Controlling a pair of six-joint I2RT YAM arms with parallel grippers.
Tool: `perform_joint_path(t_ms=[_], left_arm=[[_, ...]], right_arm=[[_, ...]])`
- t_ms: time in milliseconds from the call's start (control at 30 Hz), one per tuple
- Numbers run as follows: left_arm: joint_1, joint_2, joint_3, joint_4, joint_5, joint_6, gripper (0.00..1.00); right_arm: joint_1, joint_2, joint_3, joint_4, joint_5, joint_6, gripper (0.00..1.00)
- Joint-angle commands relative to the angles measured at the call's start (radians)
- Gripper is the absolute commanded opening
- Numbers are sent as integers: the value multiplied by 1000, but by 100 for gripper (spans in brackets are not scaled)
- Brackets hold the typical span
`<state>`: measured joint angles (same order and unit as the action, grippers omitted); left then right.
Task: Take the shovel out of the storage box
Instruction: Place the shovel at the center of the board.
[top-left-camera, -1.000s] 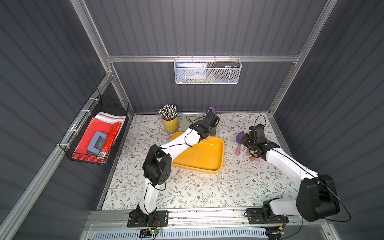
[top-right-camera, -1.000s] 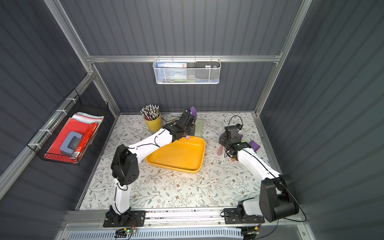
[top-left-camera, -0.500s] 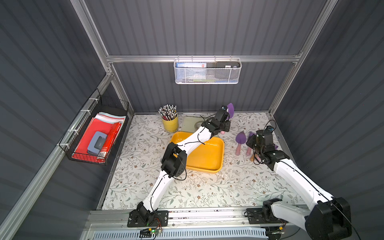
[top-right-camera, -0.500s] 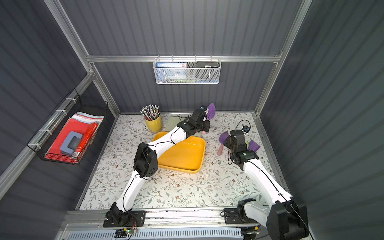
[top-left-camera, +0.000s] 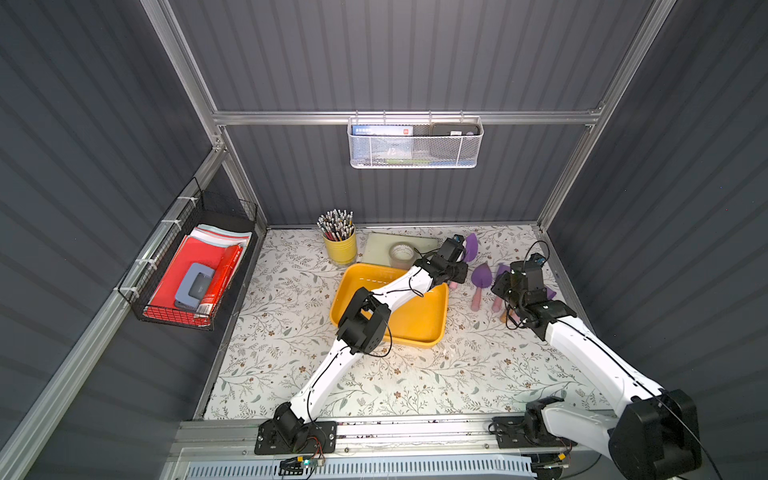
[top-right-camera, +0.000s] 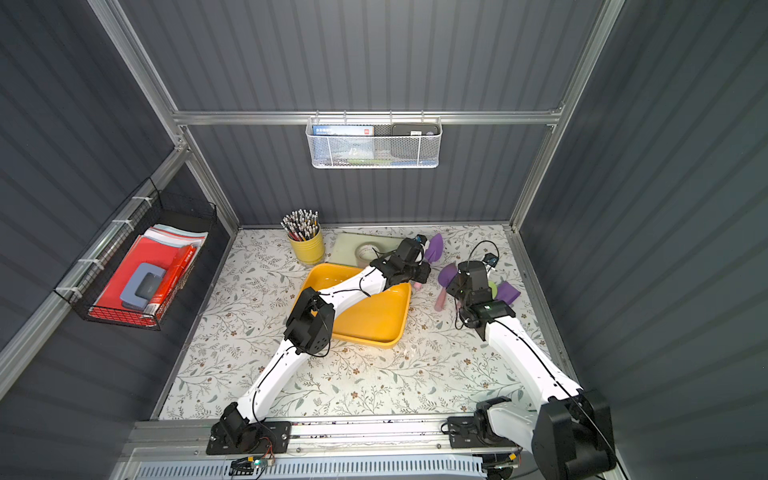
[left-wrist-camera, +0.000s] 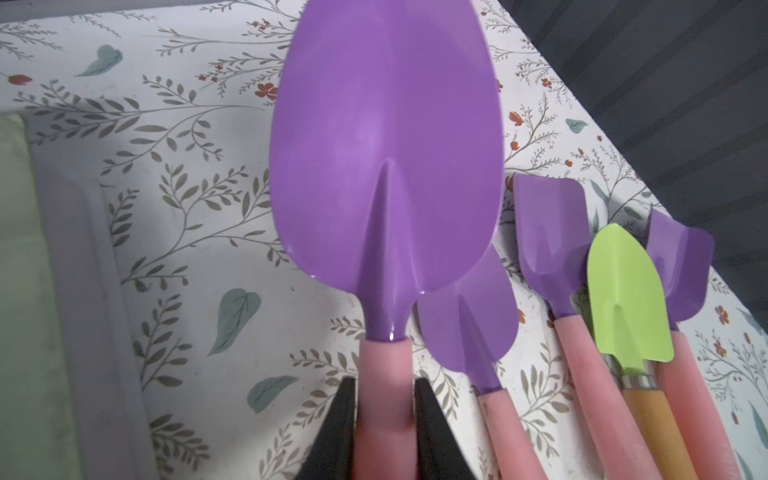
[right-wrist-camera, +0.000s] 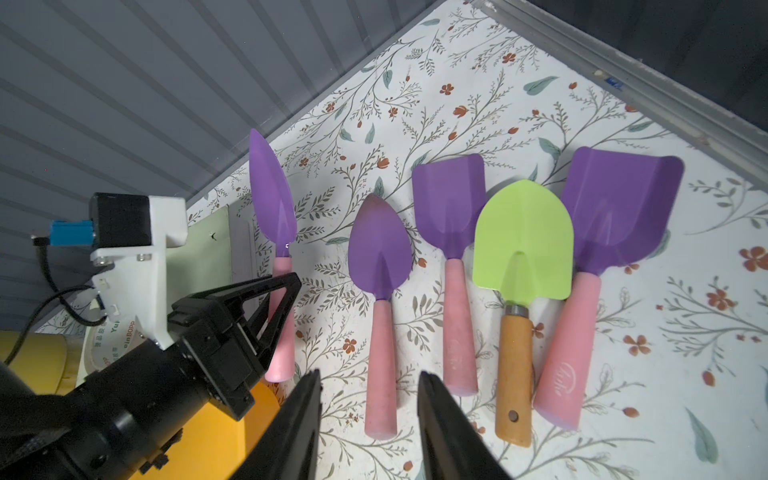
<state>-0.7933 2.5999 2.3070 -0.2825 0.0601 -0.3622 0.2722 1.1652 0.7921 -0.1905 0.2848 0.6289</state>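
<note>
Left claw (left-wrist-camera: 384, 424) was pinched tight on the pink handle of the shovel (left-wrist-camera: 386, 166), one black finger on each side, just below the purple blade. And the shovel was out of the storage box (top-left-camera: 419, 328)! In both top views it hung past the yellow tray's far right corner, over the flowered surface (top-left-camera: 374, 386), with the blade pointing toward the back wall. From the right wrist view that blade showed nearly edge-on, rolled onto its side. Whether the butt of the handle touched the surface, I could not tell. The left arm stretched diagonally across the box to get there.

Right claw (right-wrist-camera: 368, 415) was only part open and gripped nothing. It hovered over the pink handle of a purple trowel (right-wrist-camera: 380, 249) that lay flat on the surface, and the handle showed in the gap with room on both sides.

Beyond the trowel the row ran on, side by side, blades all toward the wall. There was a square purple scoop (right-wrist-camera: 451, 199), then a green shovel (right-wrist-camera: 521, 241) on a wooden handle, its blade lapping over the edge of a larger purple scoop (right-wrist-camera: 623, 208).

Behind the box a tape roll (top-left-camera: 401, 253) sat on a pale green pad (top-left-camera: 382, 243), with a yellow cup of pencils (top-left-camera: 340, 249) just beside it.
</note>
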Motion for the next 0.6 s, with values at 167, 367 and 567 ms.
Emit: perform_joint_path(t_ms=[167, 367, 567], left_arm=[[-4, 52, 0, 20, 32, -35, 15], [-3, 55, -16, 16, 9, -37, 32], [-4, 32, -42, 22, -5, -37, 49]], right_arm=[[2, 43, -7, -12, -7, 11, 43], [1, 44, -6, -10, -9, 10, 43], [1, 43, -10, -7, -10, 9, 43]])
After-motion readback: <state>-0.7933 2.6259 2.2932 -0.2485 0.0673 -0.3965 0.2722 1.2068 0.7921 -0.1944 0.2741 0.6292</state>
